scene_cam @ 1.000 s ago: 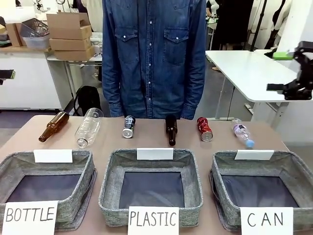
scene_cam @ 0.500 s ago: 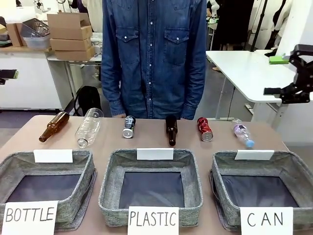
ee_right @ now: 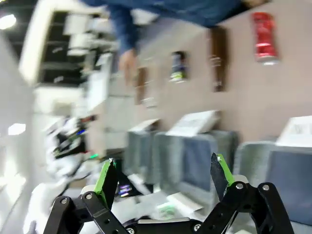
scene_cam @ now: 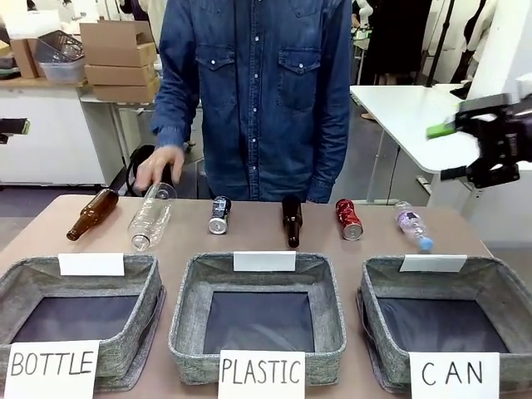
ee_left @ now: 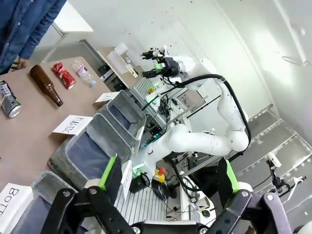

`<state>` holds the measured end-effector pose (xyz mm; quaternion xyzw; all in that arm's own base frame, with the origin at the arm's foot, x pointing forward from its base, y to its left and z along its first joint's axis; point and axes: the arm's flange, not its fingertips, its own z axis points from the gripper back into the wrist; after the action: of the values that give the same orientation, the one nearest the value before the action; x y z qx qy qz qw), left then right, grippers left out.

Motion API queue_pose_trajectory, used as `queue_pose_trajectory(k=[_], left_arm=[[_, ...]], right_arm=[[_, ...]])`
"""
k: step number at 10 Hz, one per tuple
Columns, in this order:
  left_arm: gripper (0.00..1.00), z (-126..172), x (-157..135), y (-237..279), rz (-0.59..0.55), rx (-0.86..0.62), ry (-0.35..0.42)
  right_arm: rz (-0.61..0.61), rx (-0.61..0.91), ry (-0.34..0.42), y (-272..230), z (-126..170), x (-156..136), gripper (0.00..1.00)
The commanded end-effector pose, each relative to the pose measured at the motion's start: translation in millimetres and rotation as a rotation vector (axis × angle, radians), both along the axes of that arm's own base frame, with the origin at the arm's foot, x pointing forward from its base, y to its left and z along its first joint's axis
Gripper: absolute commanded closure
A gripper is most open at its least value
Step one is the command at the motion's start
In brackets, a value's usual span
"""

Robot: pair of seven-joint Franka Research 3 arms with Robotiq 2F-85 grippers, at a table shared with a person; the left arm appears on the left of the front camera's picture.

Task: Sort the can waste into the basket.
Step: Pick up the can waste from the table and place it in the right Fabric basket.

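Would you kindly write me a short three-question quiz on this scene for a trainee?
1. True or false: the red can lies inside the CAN basket.
2. How many brown bottles lie on the table?
3. Which sign marks the middle basket? A: BOTTLE. B: PLASTIC. C: CAN.
Key: 1 false, it lies on the table; 2 two; 3 B.

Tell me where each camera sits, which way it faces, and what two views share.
Front view: fixed between the arms, facing across the table at the person; open right gripper raised at right.
Left wrist view: on the left arm, facing over the table toward the right arm; open left gripper below.
Right wrist view: on the right arm, facing across the table toward the left arm; open fingers below.
Shared: all three show the red can.
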<state>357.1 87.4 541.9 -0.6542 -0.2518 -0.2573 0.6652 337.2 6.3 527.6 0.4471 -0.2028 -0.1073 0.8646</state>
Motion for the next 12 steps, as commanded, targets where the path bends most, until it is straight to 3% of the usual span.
queue_pose_trajectory(k=[1,3,5,7,8,10,12], left_arm=[[0.0,0,-1,1,-0.02,0.005,-0.026],[0.0,0,-1,1,-0.02,0.005,-0.026],[0.0,0,-1,1,-0.02,0.005,-0.026],[0.0,0,-1,1,-0.02,0.005,-0.026],[0.0,0,-1,1,-0.02,0.005,-0.026],[0.0,0,-1,1,-0.02,0.005,-0.026],[0.0,0,-1,1,-0.02,0.005,-0.026]], right_arm=[[-0.085,-0.307,0.217,18,9,31,0.0],[-0.122,-0.506,0.303,32,3,45,0.0],[-0.131,-0.419,0.173,34,-6,39,0.0],[-0.151,-0.497,0.218,33,-7,42,0.0],[-0.164,-0.579,0.32,44,-8,61,0.0],[-0.085,-0.669,0.361,66,-24,124,0.0],[-0.073,-0.712,0.42,74,-58,182,0.0]])
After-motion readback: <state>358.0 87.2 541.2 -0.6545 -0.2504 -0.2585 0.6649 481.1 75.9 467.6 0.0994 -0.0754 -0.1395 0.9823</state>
